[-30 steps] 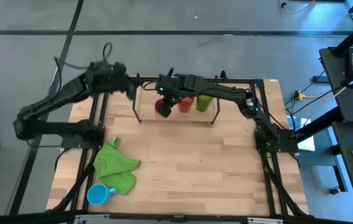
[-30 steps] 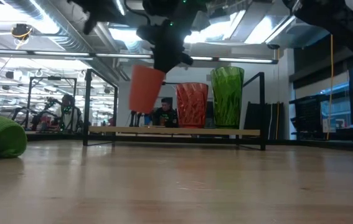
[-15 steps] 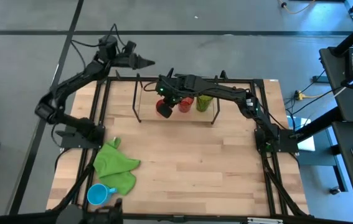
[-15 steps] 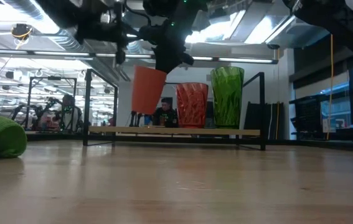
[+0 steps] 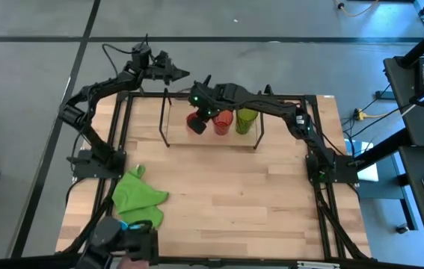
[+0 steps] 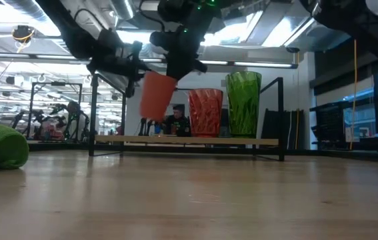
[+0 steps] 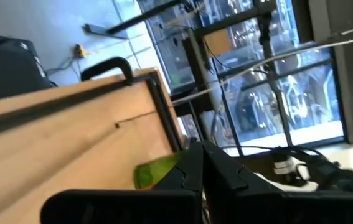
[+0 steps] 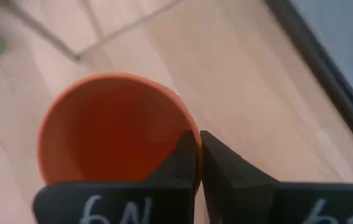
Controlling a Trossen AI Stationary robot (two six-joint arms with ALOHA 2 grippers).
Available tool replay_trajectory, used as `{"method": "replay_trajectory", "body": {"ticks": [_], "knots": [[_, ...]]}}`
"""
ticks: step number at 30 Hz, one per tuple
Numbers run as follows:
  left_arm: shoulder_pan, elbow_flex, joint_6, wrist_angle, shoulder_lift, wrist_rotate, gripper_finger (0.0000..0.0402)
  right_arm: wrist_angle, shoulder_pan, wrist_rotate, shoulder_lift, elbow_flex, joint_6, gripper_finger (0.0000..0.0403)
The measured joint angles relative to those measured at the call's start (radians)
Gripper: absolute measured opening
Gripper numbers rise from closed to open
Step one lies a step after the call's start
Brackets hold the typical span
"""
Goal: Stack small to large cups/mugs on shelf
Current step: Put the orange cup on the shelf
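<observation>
My right gripper [image 5: 200, 112] is shut on the small red cup [image 5: 194, 122], which hangs above the left part of the shelf [image 5: 168, 119]; the cup also shows in the low view [image 6: 157, 97]. The red-orange tumbler [image 6: 205, 112] and the taller green tumbler [image 6: 243, 103] stand upright on the shelf's wooden base [image 6: 189, 141]. My left gripper [image 5: 182, 73] is shut and empty, raised beyond the table's far edge, left of the cup. The light-blue mug is covered by a dark thing [image 5: 122, 243] at the near left corner. My right gripper holds the red cup by its rim [image 8: 185, 134], with one finger [image 8: 177, 163] inside the cup and the other [image 8: 226, 169] outside. The fingers come from above, pointing down. The cup hangs below them, a little tilted, clear of the shelf's base.
A bright green cloth [image 5: 138, 198] lies crumpled on the table's near left part. The black frame [image 5: 122, 127] runs along the table's sides. Bare wood [image 5: 234, 194] spreads across the middle and near right.
My left arm has swung down and toward the far edge, ending beyond it with its gripper pointing right. My right gripper has gone a little toward the far edge with the red cup. A dark thing has come in over the blue mug at the near left.
</observation>
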Motion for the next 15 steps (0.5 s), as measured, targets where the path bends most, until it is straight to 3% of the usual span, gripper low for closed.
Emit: {"method": "replay_trajectory", "body": {"ticks": [3, 6, 12, 15], "knots": [[0.009, 0.018, 0.067, -0.085, 0.01, -0.059, 0.0, 0.053, -0.031, -0.016, -0.001, 0.0, 0.074, 0.001], [0.015, 0.088, 0.238, -0.294, 0.011, -0.139, 0.0, 0.104, -0.058, -0.046, -0.001, 0.0, 0.147, 0.001], [0.0, 0.382, 0.737, -0.805, 0.043, -0.296, 0.0, 0.163, -0.084, -0.047, -0.001, 0.0, 0.241, 0.001], [-0.039, 0.494, 0.829, -0.919, 0.119, -0.297, 0.0, 0.165, -0.09, -0.023, -0.001, 0.0, 0.272, 0.001]]}}
